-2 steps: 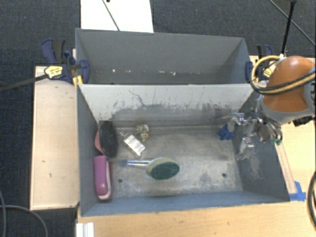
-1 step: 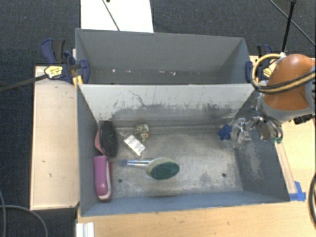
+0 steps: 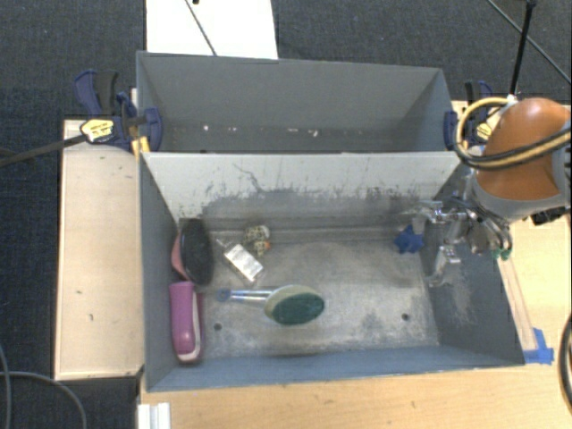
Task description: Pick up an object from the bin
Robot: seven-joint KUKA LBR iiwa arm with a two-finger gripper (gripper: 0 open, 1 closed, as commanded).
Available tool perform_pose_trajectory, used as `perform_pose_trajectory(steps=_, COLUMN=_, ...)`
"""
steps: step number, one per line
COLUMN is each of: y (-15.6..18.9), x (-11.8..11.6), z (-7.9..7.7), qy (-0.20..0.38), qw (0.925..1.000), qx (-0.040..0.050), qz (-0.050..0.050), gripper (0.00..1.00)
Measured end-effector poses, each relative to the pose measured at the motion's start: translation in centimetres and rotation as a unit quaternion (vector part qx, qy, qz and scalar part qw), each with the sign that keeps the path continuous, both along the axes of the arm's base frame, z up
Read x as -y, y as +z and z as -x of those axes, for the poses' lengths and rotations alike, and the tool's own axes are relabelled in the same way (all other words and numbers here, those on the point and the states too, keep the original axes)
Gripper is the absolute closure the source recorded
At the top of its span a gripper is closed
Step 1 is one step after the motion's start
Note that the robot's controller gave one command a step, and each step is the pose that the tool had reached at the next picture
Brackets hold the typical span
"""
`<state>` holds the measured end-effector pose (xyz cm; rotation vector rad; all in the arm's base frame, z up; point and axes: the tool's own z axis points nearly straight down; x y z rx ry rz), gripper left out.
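End effector (image 3: 444,264) beside small blue object (image 3: 409,240); its axis unclear.

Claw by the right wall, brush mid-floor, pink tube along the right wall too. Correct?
No. The pink tube lies along the left wall, not the right, as the camera view shows. The claw is by the right wall and the brush is mid-floor.

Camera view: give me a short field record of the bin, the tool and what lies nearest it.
bin: grey metal, few loose things
tool: low at the bin's right side
nearest thing: small blue piece, just left of the tool
left side: pink case, dark brush, silver packet
middle: green-headed brush with blue handle
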<state>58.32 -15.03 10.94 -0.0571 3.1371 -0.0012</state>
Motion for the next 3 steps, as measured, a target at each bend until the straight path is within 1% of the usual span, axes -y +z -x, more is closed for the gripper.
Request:
perform_pose_trajectory(steps=1, y=-3.3, x=-0.4, z=-0.7, qy=-0.084, qw=0.9964, qx=0.0076, qz=0.0, gripper=0.0)
perform_pose_trajectory(steps=2, y=-3.1, x=-0.4, z=-0.9, qy=-0.082, qw=0.9966, qx=0.0111, qz=0.0, gripper=1.0)
perform_pose_trajectory(steps=3, y=14.7, x=-0.5, z=-0.2, qy=-0.1, qw=0.995, qx=0.0048, qz=0.0, gripper=1.0)
